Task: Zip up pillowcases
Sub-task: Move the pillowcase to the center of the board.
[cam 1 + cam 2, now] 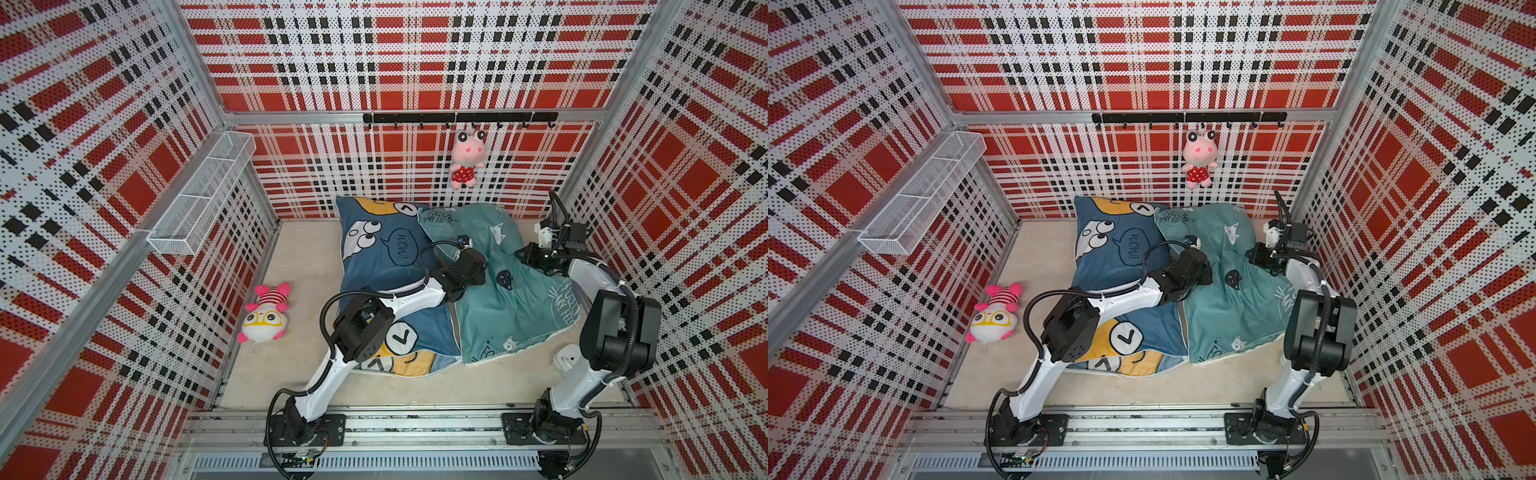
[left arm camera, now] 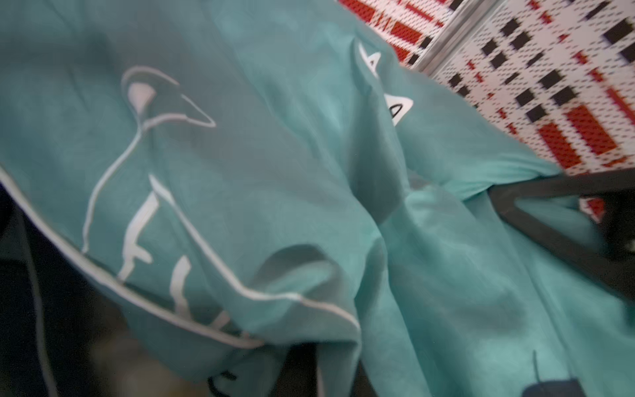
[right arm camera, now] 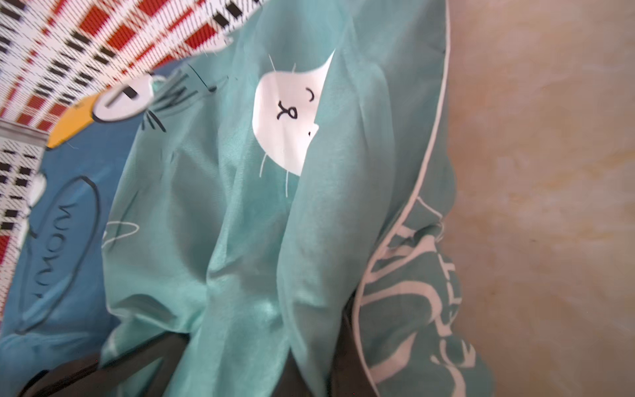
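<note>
Top views: dark blue pillowcase (image 1: 386, 266) and teal pillowcase (image 1: 511, 307) lie side by side on the beige floor (image 1: 299, 257), with the teal one's edge overlapping the blue one. Left gripper (image 1: 464, 247) sits on the teal pillowcase near that overlap, jaws closed, pinching a fold of teal cloth in the left wrist view. Right gripper (image 1: 521, 253) is at the teal pillowcase's opposite edge, clamped on bunched teal fabric beside the white piping (image 3: 429, 154).

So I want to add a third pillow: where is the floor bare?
Bare floor lies between the striped plush toy and the blue pillowcase, back to the wall, and in a strip between both pillowcases and the front rail. The right side is crowded: teal pillowcase, left arm, right arm.
</note>
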`<state>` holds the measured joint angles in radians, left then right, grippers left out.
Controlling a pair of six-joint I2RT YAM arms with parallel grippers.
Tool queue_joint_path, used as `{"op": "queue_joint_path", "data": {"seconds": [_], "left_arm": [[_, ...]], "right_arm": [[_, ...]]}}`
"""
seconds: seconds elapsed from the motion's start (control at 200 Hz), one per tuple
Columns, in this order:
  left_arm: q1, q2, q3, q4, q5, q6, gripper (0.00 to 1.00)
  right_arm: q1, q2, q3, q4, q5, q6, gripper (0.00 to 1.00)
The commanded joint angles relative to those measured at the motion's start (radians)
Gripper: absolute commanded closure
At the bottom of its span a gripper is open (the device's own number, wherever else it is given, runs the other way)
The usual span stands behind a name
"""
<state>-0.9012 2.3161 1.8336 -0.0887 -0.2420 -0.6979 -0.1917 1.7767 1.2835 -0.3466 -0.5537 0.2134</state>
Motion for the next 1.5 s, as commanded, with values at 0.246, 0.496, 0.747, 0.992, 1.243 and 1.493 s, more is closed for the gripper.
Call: {"op": "queue_joint_path", "data": {"seconds": [0.246,0.496,0.747,0.992,1.243,1.493], "left_arm": [[0.169,-0.122,-0.307,0.172,-0.076,-0.056,1.00],[0.297,-0.200,-0.471,0.183,-0.108,-0.016,1.00],[0.393,-0.291,-0.617,0.272,-0.098,-0.017,1.00],[0.440,-0.185,-0.468,0.213,-0.089,0.033,1.00],[0.468,-0.097,-0.371,0.195,-0.056,0.050,1.00],[0.478,-0.068,-0.355,0.214,-0.033,0.048,1.00]], "right_arm": [[0.252,0.064,-0.050,0.227,-0.034,0.172,1.00],[0.356,0.032,-0.160,0.417,-0.016,0.370,1.00],[0.428,0.042,-0.202,0.583,-0.009,0.538,1.00],[0.415,0.046,-0.095,0.349,-0.033,0.370,0.47],[0.238,-0.238,-0.357,0.083,-0.009,0.175,0.00],[0.215,-0.362,-0.580,0.098,-0.006,0.155,0.00]]}}
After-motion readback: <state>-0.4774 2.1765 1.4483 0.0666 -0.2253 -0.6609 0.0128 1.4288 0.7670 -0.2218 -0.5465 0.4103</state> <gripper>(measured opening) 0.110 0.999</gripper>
